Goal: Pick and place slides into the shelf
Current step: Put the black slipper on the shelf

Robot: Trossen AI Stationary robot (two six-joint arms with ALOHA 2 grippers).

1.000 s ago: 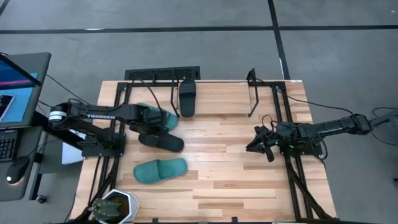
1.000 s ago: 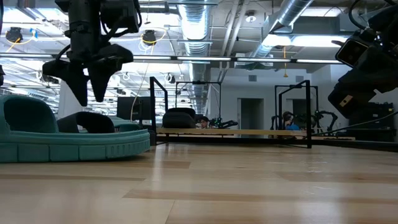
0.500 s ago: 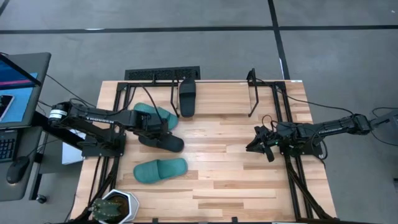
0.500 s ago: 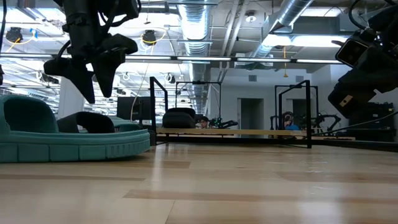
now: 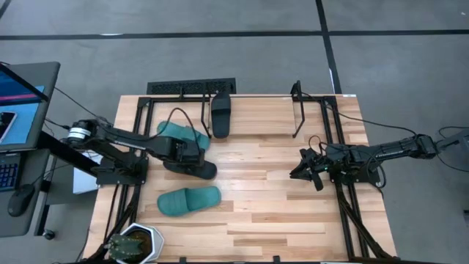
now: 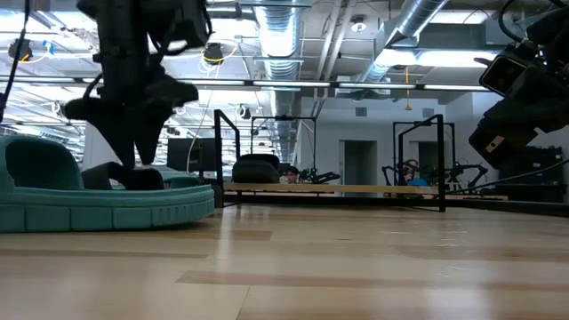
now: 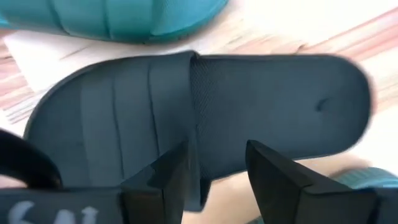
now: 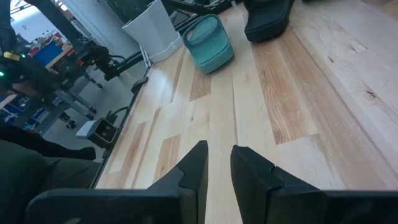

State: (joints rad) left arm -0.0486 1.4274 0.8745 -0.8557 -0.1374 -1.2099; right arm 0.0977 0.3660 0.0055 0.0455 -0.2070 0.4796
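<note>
A black slide (image 5: 192, 168) lies flat on the table's left half, and it fills the left wrist view (image 7: 205, 118). My left gripper (image 5: 187, 152) is open and low over it, its fingers (image 7: 166, 180) standing at the edge of the wide strap (image 7: 124, 118); I cannot tell whether they touch it. One teal slide (image 5: 176, 133) lies just beyond it, partly under the arm. Another teal slide (image 5: 189, 200) lies nearer. A second black slide (image 5: 220, 113) rests in the shelf (image 5: 297, 110) at the far edge. My right gripper (image 5: 303, 168) waits at the right, slightly open and empty.
A black slotted grille (image 5: 192, 86) lies beyond the table's far edge. A potted plant (image 5: 135, 243) stands at the near left corner. A laptop (image 5: 22, 103) sits off the table's left side. Bare wood lies between the slides and my right gripper.
My left gripper has gone toward the table's right edge and a little toward the near edge, off the far teal slide, and has come down over the black slide. The slides have stayed where they were.
</note>
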